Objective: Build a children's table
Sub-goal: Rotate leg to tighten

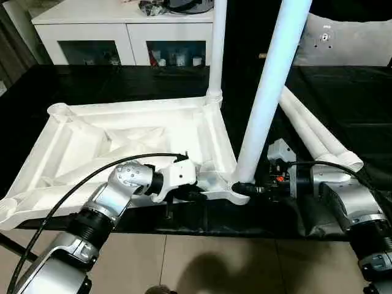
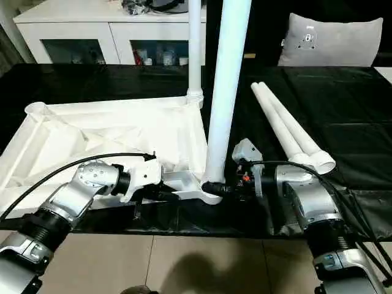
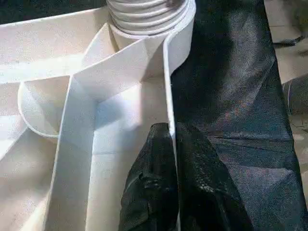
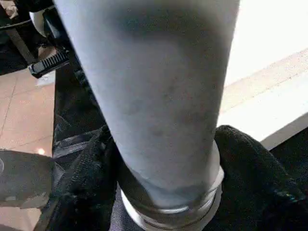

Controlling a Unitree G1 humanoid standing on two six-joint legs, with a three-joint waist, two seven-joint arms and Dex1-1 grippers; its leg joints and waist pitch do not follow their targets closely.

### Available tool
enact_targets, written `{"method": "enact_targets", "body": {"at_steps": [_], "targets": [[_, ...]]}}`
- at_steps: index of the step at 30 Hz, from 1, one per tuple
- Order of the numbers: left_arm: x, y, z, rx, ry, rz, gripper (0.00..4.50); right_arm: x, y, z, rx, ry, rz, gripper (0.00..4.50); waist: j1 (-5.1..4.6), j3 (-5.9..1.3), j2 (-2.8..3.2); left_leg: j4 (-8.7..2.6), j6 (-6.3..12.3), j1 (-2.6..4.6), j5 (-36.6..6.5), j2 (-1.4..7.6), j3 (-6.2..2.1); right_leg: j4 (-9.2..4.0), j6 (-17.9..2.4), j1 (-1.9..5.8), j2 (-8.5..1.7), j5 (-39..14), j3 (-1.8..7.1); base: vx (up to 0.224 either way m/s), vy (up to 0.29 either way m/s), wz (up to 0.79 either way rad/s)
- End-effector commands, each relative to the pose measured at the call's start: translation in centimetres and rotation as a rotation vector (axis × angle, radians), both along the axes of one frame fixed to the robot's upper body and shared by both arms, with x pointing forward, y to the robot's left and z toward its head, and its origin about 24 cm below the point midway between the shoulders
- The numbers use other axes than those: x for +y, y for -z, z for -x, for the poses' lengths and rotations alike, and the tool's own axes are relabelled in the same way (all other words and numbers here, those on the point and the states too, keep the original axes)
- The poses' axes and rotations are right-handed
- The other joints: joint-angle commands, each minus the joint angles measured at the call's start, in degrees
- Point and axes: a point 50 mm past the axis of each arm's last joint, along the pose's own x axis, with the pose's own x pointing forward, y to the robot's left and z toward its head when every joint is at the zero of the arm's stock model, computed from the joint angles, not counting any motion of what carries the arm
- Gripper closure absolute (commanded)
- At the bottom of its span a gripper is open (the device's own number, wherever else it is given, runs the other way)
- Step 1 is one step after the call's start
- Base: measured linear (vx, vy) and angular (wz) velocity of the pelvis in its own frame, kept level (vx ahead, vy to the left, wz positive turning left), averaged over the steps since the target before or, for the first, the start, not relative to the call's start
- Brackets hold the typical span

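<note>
The right gripper (image 4: 163,192) has its two black fingers (image 4: 82,183) set on either side of the base of a white leg (image 1: 269,92), closed around it just above the ringed end. That leg rises from between the fingers, its long axis near upright and leaning slightly toward the robot's right, its foot at the near right corner socket (image 1: 229,190) of the upturned table top (image 1: 92,141).

The left gripper (image 3: 171,187), just beside the right one on its left, is clamped on the top's thin near rim (image 3: 168,86), one finger inside the wall and one outside. Beyond it a second leg (image 1: 217,43) stands upright in the far right corner socket.

Past the right gripper, two loose legs (image 2: 288,131) lie side by side on the black cloth (image 2: 343,104), long axes pointing away and leftward.
</note>
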Motion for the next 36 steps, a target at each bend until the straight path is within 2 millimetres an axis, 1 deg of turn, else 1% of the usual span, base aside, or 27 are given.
{"method": "enact_targets", "body": {"at_steps": [1,5,7,8,9,10,11,12,13,14,15,16,17,18,19,20,21,22,23,24,25,27,29,30,31,33,36], "targets": [[-0.1,0.9,0.5,0.034,0.041,-0.042,4.5,0.5,-0.5,0.1,-0.01,-0.038,-0.027,1.75,-0.19,-4.31,-0.91,-3.38,5.64,0.53,-5.6,3.61,-1.04,-3.65,-12.1,3.46,-4.41,-7.0,3.59,0.0,0.0,0.0],[-0.2,0.8,0.3,0.059,-0.003,-0.014,4.5,0.7,-0.3,0.3,0.01,-0.034,-0.057,1.84,-0.14,-4.34,-0.95,-3.35,5.74,0.54,-5.3,3.63,-1.04,-3.55,-12.3,3.46,-4.39,-6.4,3.59,0.0,0.0,0.0],[-0.5,0.7,0.0,0.075,-0.065,0.016,4.5,1.2,0.2,0.7,0.032,-0.007,-0.071,1.85,-0.09,-4.31,-0.81,-3.31,5.83,0.56,-5.2,3.62,-1.02,-3.62,-12.4,3.41,-4.34,-6.3,3.6,0.0,0.0,0.0],[-0.9,0.6,-0.3,0.099,-0.153,0.048,4.5,1.9,1.0,0.5,0.045,0.097,-0.058,1.85,-0.09,-4.23,-0.76,-3.43,5.71,0.55,-5.0,3.78,-1.09,-3.52,-12.3,3.39,-4.38,-6.2,3.68,0.0,0.0,0.0],[-0.9,0.6,-0.4,0.101,-0.165,0.053,4.5,2.0,1.1,0.5,0.046,0.114,-0.057,1.86,-0.16,-4.24,-0.78,-3.51,5.43,0.65,-4.9,3.84,-1.13,-3.5,-12.4,3.33,-4.38,-6.4,3.67,0.0,0.0,0.0],[-1.2,0.5,-0.6,0.111,-0.217,0.072,4.5,2.3,1.4,0.1,0.047,0.187,-0.055,1.86,-0.31,-4.13,-0.77,-3.62,5.12,0.64,-5.2,3.82,-1.18,-3.67,-12.4,3.28,-4.44,-7.2,3.66,0.0,0.0,0.0],[-1.5,0.4,-0.8,0.113,-0.254,0.082,4.5,2.6,1.7,-0.1,0.049,0.242,-0.057,1.86,-0.57,-3.92,-0.77,-3.8,3.94,0.72,-7.4,3.58,-1.15,-4.22,-11.7,3.24,-4.46,-11.2,3.52,0.0,0.0,0.0],[-1.9,0.3,-1.1,0.118,-0.311,0.098,4.5,2.9,2.0,-0.6,0.054,0.328,-0.056,1.86,-0.93,-3.68,-0.86,-4.02,2.71,0.62,-9.5,3.32,-1.15,-4.77,-10.2,3.48,-4.58,-15.8,3.44,0.0,0.0,0.0],[-2.0,0.3,-1.2,0.119,-0.324,0.102,4.5,3.0,2.0,-0.7,0.055,0.348,-0.056,1.86,-1.08,-3.58,-0.78,-4.16,2.0,0.8,-10.2,3.37,-1.21,-5.02,-9.6,3.33,-4.63,-17.9,3.45,0.0,0.0,0.0],[-2.2,0.2,-1.4,0.123,-0.357,0.11,4.5,3.2,2.2,-0.9,0.059,0.397,-0.053,1.86,-1.61,-3.42,-0.87,-4.19,1.24,1.05,-11.9,3.18,-1.28,-5.64,-8.4,3.33,-4.73,-21.2,3.42,0.0,0.0,0.0],[-2.5,0.2,-1.6,0.127,-0.397,0.116,4.5,3.3,2.5,-1.2,0.067,0.457,-0.044,1.86,-2.06,-3.31,-0.64,-4.47,0.82,1.03,-13.2,3.11,-1.42,-5.74,-7.8,3.34,-4.49,-22.5,3.33,0.0,0.0,0.0],[-3.1,0.0,-1.9,0.127,-0.454,0.134,4.5,3.5,2.8,-1.7,0.07,0.548,-0.028,1.86,-2.63,-2.99,-0.65,-4.62,0.27,1.5,-15.3,3.08,-1.33,-6.21,-7.3,2.93,-4.37,-24.8,3.29,0.0,0.0,0.0],[-3.7,-0.2,-2.2,0.123,-0.502,0.149,4.5,3.6,3.1,-2.0,0.076,0.623,-0.019,1.86,-2.76,-2.92,-0.7,-4.54,-0.02,1.78,-16.5,2.91,-1.39,-6.52,-6.8,2.86,-4.39,-26.8,3.12,0.0,0.0,0.0],[-4.4,-0.5,-2.6,0.114,-0.567,0.17,4.5,3.9,3.3,-2.3,0.082,0.707,-0.008,1.86,-3.32,-2.86,-0.59,-4.47,-0.42,1.94,-17.3,2.62,-1.35,-6.94,-6.0,2.81,-4.39,-29.1,3.0,0.0,0.0,0.0],[-4.6,-0.6,-2.6,0.112,-0.574,0.173,4.5,3.9,3.3,-2.4,0.075,0.719,-0.003,1.86,-3.44,-2.91,-0.64,-4.44,-0.44,2.02,-17.4,2.61,-1.44,-7.13,-5.5,2.83,-4.44,-29.8,2.95,0.0,0.0,0.0],[-5.3,-0.8,-2.6,0.1,-0.574,0.184,4.5,4.0,3.3,-2.6,0.047,0.769,0.001,1.86,-3.41,-3.07,-0.74,-4.58,0.23,1.72,-16.1,2.63,-1.45,-7.18,-4.6,3.06,-4.39,-28.9,2.99,0.0,0.0,0.0],[-5.5,-0.9,-2.6,0.09,-0.563,0.183,4.5,4.0,3.4,-2.7,0.051,0.785,-0.023,1.86,-3.35,-3.12,-0.75,-4.62,0.53,1.74,-15.7,2.62,-1.46,-7.27,-4.4,2.96,-4.38,-28.4,3.04,0.0,0.0,0.0],[-5.6,-0.9,-2.5,0.079,-0.549,0.175,4.5,4.0,3.3,-2.7,0.054,0.799,-0.04,1.31,-3.34,-3.21,-0.72,-4.63,0.79,1.73,-15.5,2.66,-1.44,-7.23,-4.4,2.97,-4.39,-27.7,3.08,0.0,0.0,0.0],[-5.6,-0.9,-2.5,0.079,-0.549,0.175,4.5,4.0,3.3,-2.7,0.054,0.799,-0.04,1.31,-3.32,-3.39,-0.66,-4.73,1.24,1.43,-14.5,2.72,-1.5,-7.0,-4.7,3.19,-4.39,-25.6,3.15,0.0,0.0,0.0],[-5.7,-0.9,-2.4,0.071,-0.541,0.168,4.5,4.0,3.3,-2.7,0.055,0.807,-0.049,1.31,-3.26,-3.52,-0.64,-4.81,1.6,1.2,-13.2,2.87,-1.5,-6.64,-5.3,3.29,-4.31,-22.8,3.27,0.0,0.0,0.0],[-5.6,-0.9,-2.4,0.068,-0.538,0.161,4.5,4.0,3.1,-2.7,0.05,0.806,-0.06,1.1,-3.23,-3.56,-0.56,-4.79,1.7,1.27,-13.0,2.95,-1.49,-6.49,-5.7,3.23,-4.29,-21.6,3.31,0.0,0.0,0.0],[-5.1,-0.8,-2.4,0.057,-0.545,0.144,4.5,4.1,2.7,-2.5,0.036,0.792,-0.088,0.99,-3.14,-3.73,-0.41,-4.73,2.05,1.07,-11.7,3.11,-1.44,-5.83,-7.6,3.4,-4.34,-16.7,3.51,0.0,0.0,0.0],[-4.7,-0.7,-2.5,0.048,-0.547,0.134,4.5,4.1,2.5,-2.4,0.023,0.782,-0.094,0.82,-3.14,-3.91,-0.42,-4.55,2.6,1.01,-10.1,3.08,-1.32,-5.43,-8.8,3.52,-4.3,-13.1,3.53,0.0,0.0,0.0],[-4.5,-0.7,-2.5,0.043,-0.55,0.131,4.5,4.0,2.4,-2.4,0.016,0.778,-0.096,0.75,-3.17,-3.9,-0.49,-4.47,3.02,0.83,-9.4,2.96,-1.27,-5.33,-9.3,3.7,-4.37,-12.1,3.51,0.0,0.0,0.0],[-4.3,-0.7,-2.6,0.038,-0.551,0.128,4.5,3.8,2.3,-2.3,0.005,0.771,-0.101,0.65,-3.14,-3.95,-0.41,-4.44,3.15,0.84,-9.0,2.96,-1.27,-5.28,-9.4,3.73,-4.39,-11.8,3.49,0.0,0.0,0.0],[-4.2,-0.7,-2.6,0.03,-0.544,0.127,4.5,3.6,2.2,-2.3,-0.003,0.765,-0.105,0.46,-3.09,-4.04,-0.51,-4.29,3.72,0.71,-7.8,2.93,-1.2,-5.13,-9.6,3.83,-4.36,-10.5,3.5,0.0,0.0,0.0],[-3.4,-0.4,-2.5,0.013,-0.497,0.105,4.5,2.2,1.6,-2.0,-0.043,0.709,-0.131,0.21,-2.96,-4.1,-0.69,-4.16,4.6,0.45,-6.8,2.94,-1.18,-5.05,-9.3,3.9,-4.39,-10.6,3.49,0.0,0.0,0.0]]}}
